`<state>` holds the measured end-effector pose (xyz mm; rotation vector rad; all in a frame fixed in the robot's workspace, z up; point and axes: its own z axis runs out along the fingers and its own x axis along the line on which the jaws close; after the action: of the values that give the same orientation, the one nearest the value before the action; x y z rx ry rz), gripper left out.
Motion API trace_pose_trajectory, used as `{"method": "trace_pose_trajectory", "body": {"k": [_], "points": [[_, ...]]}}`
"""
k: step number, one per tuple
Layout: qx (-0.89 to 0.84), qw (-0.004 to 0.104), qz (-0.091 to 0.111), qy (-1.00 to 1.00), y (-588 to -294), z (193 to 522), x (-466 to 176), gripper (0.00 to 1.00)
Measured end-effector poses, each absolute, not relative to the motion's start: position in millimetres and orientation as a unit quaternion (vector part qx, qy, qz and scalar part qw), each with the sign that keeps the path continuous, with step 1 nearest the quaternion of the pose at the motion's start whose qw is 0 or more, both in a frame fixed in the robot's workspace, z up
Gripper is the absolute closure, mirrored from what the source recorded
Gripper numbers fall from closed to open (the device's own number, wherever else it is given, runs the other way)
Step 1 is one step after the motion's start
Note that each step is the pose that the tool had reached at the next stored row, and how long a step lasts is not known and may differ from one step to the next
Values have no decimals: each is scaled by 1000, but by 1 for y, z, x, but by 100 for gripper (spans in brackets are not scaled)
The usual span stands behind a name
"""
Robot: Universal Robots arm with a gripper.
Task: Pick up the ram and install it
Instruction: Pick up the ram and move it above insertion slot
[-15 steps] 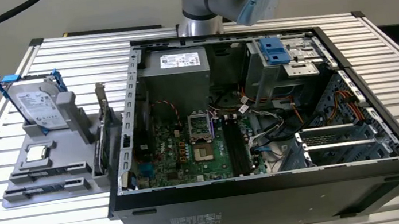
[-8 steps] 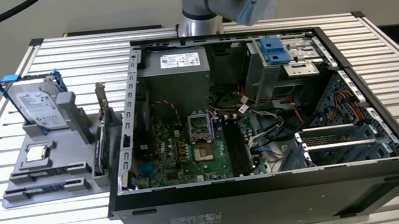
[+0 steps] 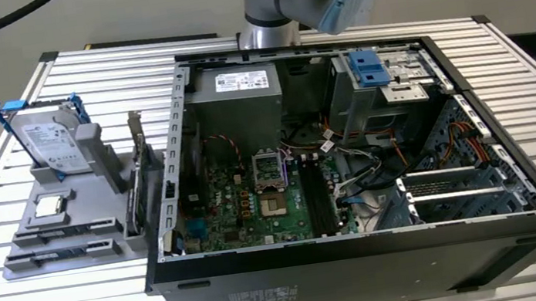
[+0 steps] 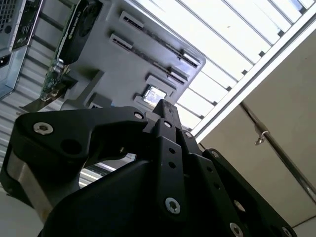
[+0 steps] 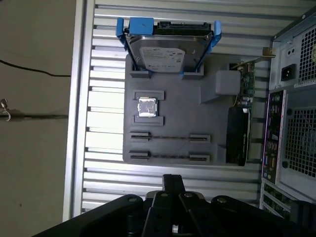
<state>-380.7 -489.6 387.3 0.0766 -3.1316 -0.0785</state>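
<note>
My gripper [image 5: 173,180] hangs just off the edge of the grey holder [image 5: 197,113], apart from the ram, and I can make out from either wrist view that it is clenched. The ram [image 5: 169,157] sits in the holder's slot nearest the gripper, a second stick [image 5: 169,137] just beside it, with the processor chip [image 5: 147,106] and the blue-railed hard drive [image 5: 168,52] beyond. In the exterior view the open computer case [image 3: 367,270] stands next to the holder
</note>
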Motion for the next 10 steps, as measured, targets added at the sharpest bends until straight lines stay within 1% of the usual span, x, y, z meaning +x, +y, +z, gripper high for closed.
{"method": "trace_pose_trajectory", "body": {"k": [10], "points": [[-24,3,-25,-999,-490,387,-381,100]]}}
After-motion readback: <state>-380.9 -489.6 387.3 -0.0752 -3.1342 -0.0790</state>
